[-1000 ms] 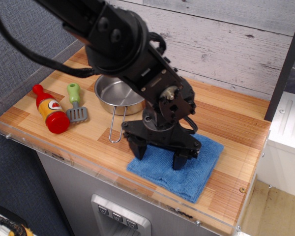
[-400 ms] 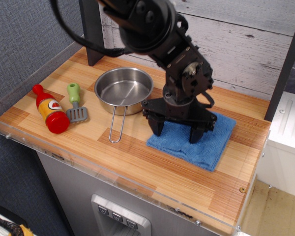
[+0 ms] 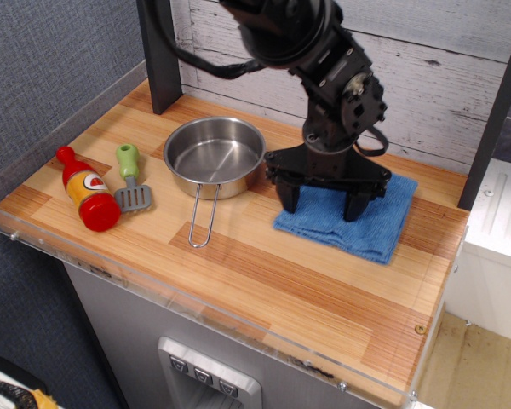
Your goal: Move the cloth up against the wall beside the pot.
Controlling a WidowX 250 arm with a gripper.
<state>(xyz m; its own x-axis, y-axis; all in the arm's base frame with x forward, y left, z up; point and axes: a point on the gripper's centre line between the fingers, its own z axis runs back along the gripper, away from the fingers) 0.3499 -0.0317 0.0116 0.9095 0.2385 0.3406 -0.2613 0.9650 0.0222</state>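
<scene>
The blue cloth (image 3: 373,227) lies flat on the wooden counter, right of the steel pot (image 3: 215,155) and a short way in front of the plank wall (image 3: 426,68). The pot's wire handle (image 3: 202,218) points toward the front edge. My black gripper (image 3: 321,204) stands over the cloth's left half, jaws spread wide. Both fingertips (image 3: 289,201) rest down on the cloth. Its rear left part is hidden behind the gripper. The cloth's far edge is near the wall; I cannot tell if it touches.
A red toy bottle (image 3: 89,192) and a green-handled spatula (image 3: 131,179) lie at the left of the counter (image 3: 264,290). A dark post (image 3: 157,51) stands at the back left. A clear plastic rim (image 3: 196,300) runs along the front and left edges.
The gripper has moved back and to the right, toward the wall, and the cloth has slid with it from the front of the counter to beside the pot.
</scene>
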